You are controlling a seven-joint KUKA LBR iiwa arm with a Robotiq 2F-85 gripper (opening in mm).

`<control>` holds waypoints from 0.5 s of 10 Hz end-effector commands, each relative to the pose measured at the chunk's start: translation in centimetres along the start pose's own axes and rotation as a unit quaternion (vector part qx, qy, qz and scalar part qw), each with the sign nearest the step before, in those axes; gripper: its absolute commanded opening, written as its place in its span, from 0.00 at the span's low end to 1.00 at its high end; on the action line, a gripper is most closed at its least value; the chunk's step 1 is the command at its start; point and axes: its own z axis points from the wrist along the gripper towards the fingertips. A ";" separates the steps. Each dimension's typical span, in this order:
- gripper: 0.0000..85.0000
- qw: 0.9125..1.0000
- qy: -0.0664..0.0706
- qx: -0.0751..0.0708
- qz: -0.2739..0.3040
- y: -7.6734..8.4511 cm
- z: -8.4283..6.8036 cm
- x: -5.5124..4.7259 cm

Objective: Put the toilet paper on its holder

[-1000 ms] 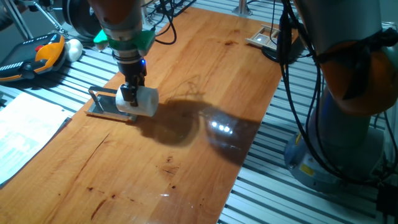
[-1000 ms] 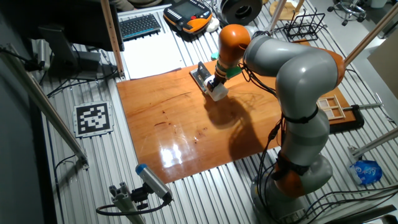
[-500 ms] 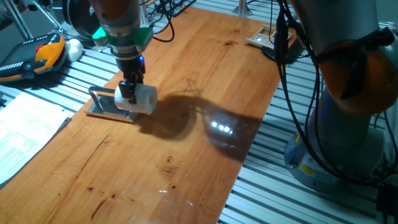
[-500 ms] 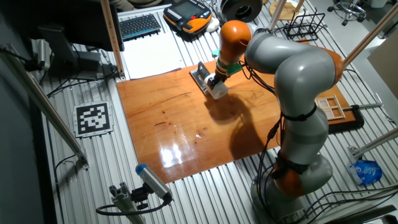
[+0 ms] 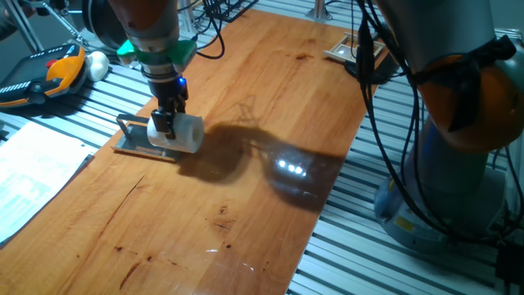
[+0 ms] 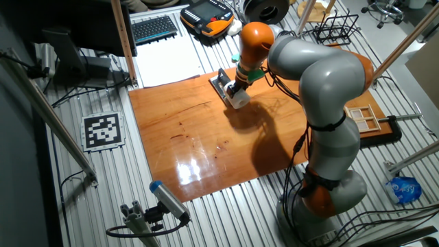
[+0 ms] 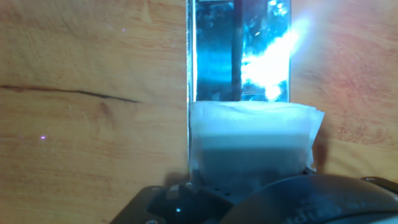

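The toilet paper [image 5: 185,133] is a fat white roll lying on its side over the right end of the holder [image 5: 133,142], a shiny grey plate with a thin raised bar at its left end. My gripper [image 5: 166,124] comes down from above and is shut on the roll's left end. In the other fixed view the roll [image 6: 239,99] sits at the near end of the holder [image 6: 222,81], under the gripper [image 6: 235,90]. In the hand view the roll [image 7: 252,140] fills the lower middle and the reflective plate [image 7: 239,50] stretches ahead of it.
A small white ball [image 5: 97,63] and an orange-black pendant [image 5: 49,74] lie behind the holder off the wooden top. Papers [image 5: 33,176] lie at the left. A pale wooden framed tray [image 5: 348,49] is at the far right edge. The arm's base [image 5: 446,164] stands to the right.
The gripper and the roll have slid a little to the left along the plate, toward the raised bar. The grip has not changed.
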 end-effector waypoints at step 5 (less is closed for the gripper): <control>0.60 1.000 0.002 -0.004 0.013 -0.1 0.2 -0.3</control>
